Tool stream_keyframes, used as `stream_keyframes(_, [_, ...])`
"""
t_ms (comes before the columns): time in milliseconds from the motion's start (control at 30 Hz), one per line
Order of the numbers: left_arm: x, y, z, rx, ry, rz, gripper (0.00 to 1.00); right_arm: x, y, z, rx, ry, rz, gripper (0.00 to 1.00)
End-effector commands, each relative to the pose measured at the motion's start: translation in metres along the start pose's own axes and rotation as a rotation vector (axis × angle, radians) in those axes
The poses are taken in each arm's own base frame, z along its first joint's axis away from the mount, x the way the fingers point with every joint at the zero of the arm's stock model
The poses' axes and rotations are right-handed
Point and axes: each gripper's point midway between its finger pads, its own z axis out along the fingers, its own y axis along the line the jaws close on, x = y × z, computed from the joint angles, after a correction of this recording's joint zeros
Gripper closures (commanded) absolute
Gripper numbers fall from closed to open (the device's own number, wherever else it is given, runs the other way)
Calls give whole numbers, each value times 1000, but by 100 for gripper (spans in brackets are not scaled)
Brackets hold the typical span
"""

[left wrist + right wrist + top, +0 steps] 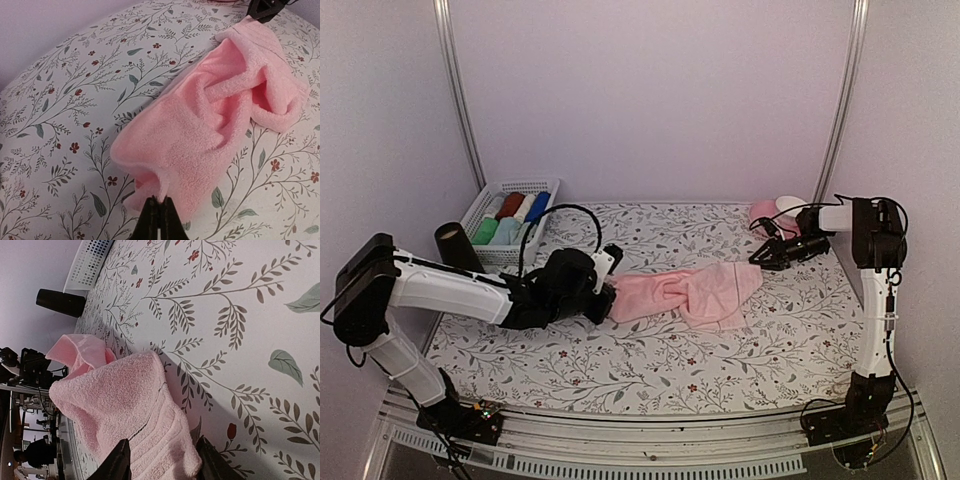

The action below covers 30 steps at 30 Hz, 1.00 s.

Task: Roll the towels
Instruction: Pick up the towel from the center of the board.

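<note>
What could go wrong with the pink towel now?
The towel is twisted and bunched in the middle, so it may roll up lumpy. The left pincer pinches only a thin bit of edge, which might slip out. The right pincer straddles just the far corner and could miss it when closing.

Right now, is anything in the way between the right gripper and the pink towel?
Nothing visible. The right gripper straddles the right-hand corner of the towel, with only bare tablecloth around it. The left gripper is shut on the opposite end.
</note>
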Motion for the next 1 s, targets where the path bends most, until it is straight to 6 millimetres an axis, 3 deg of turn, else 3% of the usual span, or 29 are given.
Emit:
stream_keyframes(0, [-3,-7,1,4,-14,16,100,-9,-7,1,25,-10,-17,59])
stream_keyframes(367, [-2,-10,3,7,-11,23,100,-12,-15,-4,52,-18,-15,72])
stream_keyframes(567, [0,-10,4,6,-5,26,100,-13,-15,-6,58,-21,-20,96])
stream_keyframes(667, [1,-10,5,0,-2,33,100,-15,-13,-9,68,-22,-35,97])
stream_keyframes(733, [-1,-9,3,-2,-6,38,100,-19,-8,-13,81,-26,-64,97])
stream_keyframes(967, [-20,-12,-12,57,-52,52,100,-49,39,-48,171,-87,-253,98])
